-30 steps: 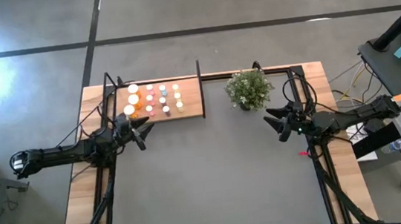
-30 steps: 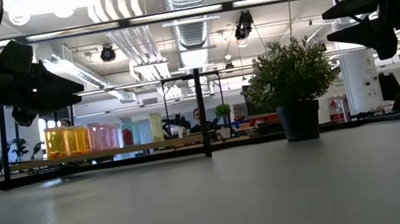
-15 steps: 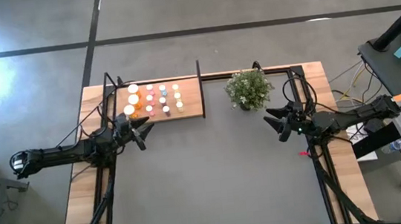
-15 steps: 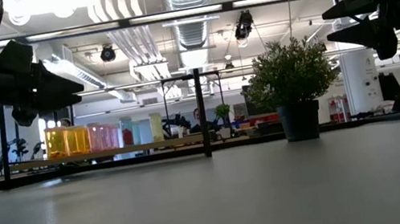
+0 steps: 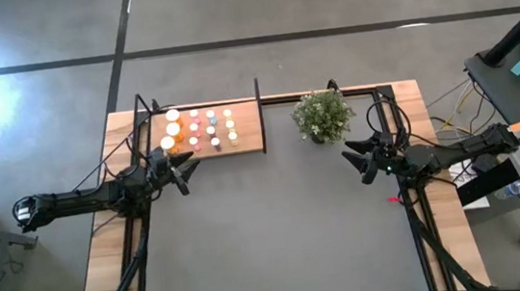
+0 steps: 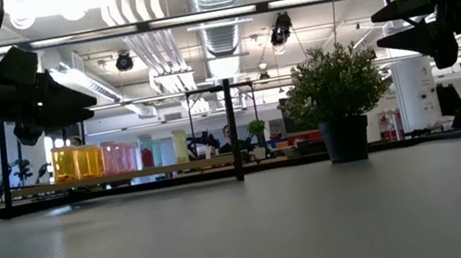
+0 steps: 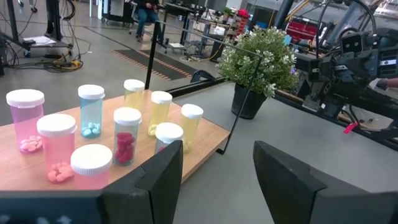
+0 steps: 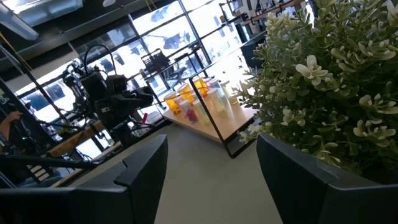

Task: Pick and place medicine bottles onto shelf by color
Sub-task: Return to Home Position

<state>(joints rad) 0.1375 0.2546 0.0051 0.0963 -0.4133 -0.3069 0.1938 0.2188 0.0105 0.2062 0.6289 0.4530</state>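
Note:
Several white-capped medicine bottles (image 5: 202, 126), in orange, pink, red, yellow and pale blue, stand upright on their bases on the light-brown wooden shelf (image 5: 248, 137) at the table's far left; they also show in the left wrist view (image 7: 127, 133). My left gripper (image 5: 185, 173) is open and empty, above the table just near of the shelf. My right gripper (image 5: 354, 166) is open and empty, near of the potted plant at the table's right.
A green potted plant (image 5: 323, 116) stands right of the shelf at the far edge. The shelf's thin dark upright (image 5: 260, 114) rises at its right end. The dark grey mat (image 5: 279, 231) stretches across the table's middle and near side.

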